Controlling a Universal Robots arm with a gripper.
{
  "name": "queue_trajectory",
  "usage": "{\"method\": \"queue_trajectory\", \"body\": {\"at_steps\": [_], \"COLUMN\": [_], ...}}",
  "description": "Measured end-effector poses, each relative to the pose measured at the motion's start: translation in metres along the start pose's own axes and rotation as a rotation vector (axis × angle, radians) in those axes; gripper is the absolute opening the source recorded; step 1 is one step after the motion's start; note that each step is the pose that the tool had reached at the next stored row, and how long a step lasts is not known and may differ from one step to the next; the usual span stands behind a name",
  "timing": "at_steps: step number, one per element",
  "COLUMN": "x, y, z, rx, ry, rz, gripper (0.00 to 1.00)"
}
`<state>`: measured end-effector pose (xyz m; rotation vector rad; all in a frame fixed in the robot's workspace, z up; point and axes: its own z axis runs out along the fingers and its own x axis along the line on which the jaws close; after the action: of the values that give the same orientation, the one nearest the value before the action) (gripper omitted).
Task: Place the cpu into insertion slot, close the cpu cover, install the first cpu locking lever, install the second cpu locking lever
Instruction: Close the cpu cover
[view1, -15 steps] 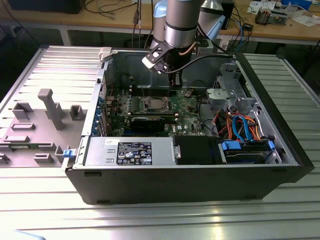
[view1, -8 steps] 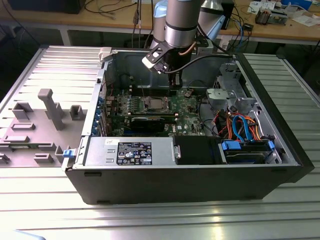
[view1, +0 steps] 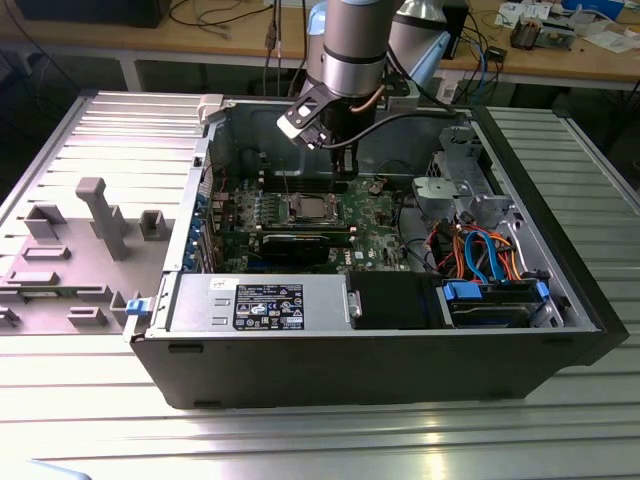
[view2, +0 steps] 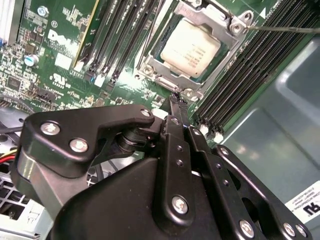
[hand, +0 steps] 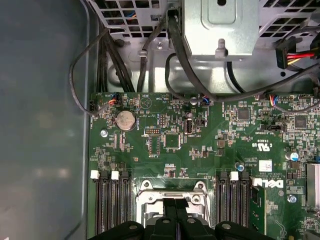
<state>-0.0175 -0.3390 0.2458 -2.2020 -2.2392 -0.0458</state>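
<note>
The cpu (view2: 190, 48), a silvery square chip, lies in the insertion slot (view1: 311, 208) on the green board inside the open case. The cpu cover (view2: 159, 81), a silver frame, lies down around the chip. A thin locking lever (view2: 285, 29) runs out from one corner of the frame. My gripper (view2: 178, 100) is shut with nothing between its black fingers, and its tips hover right at the frame's edge. In the first wrist view the gripper (hand: 173, 206) stands over the cover (hand: 150, 196). In the exterior view the gripper (view1: 343, 172) hangs just behind the slot.
Black memory slots (view2: 235, 75) flank the socket on both sides. A long black graphics card (view1: 300, 243) lies in front of it. Drive cage (view1: 455, 195), coloured cables (view1: 480, 250) and power supply (view1: 260, 302) fill the case's right and front. Case walls (view1: 360, 370) surround everything.
</note>
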Motion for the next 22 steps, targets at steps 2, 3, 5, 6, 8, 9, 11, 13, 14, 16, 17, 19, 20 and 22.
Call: {"method": "queue_trajectory", "body": {"at_steps": [2,3,5,6,8,9,11,13,14,16,17,19,20,22], "x": [0.0000,0.0000,0.0001,0.0001,0.0001,0.0001,0.0001,0.0001,0.0002,0.0002,0.0002,0.0001,0.0001,0.0001], "y": [-0.0024,-0.0032,-0.0052,-0.0060,-0.0081,-0.0096,-0.0122,-0.0137,-0.0145,-0.0161,-0.0165,-0.0166,-0.0166,-0.0166], "z": [0.0008,0.0010,0.0017,0.0019,0.0025,0.0029,0.0039,0.0045,0.0049,0.0056,0.0058,0.0061,0.0061,0.0062], "rx": [0.0000,0.0000,0.0000,0.0000,0.0000,-0.0001,0.0000,0.0000,-0.0001,0.0000,0.0000,0.0000,0.0000,0.0000], "ry": [0.0000,0.0000,0.0000,0.0000,0.0000,0.0001,0.0000,0.0000,0.0001,0.0000,0.0000,0.0000,0.0000,0.0000], "rz": [0.000,0.000,0.000,0.000,0.000,0.000,0.000,0.000,0.000,0.000,0.000,0.000,0.000,0.000], "gripper": [0.11,0.11,0.11,0.11,0.11,0.11,0.11,0.11,0.11,0.11,0.11,0.11,0.11,0.11]}}
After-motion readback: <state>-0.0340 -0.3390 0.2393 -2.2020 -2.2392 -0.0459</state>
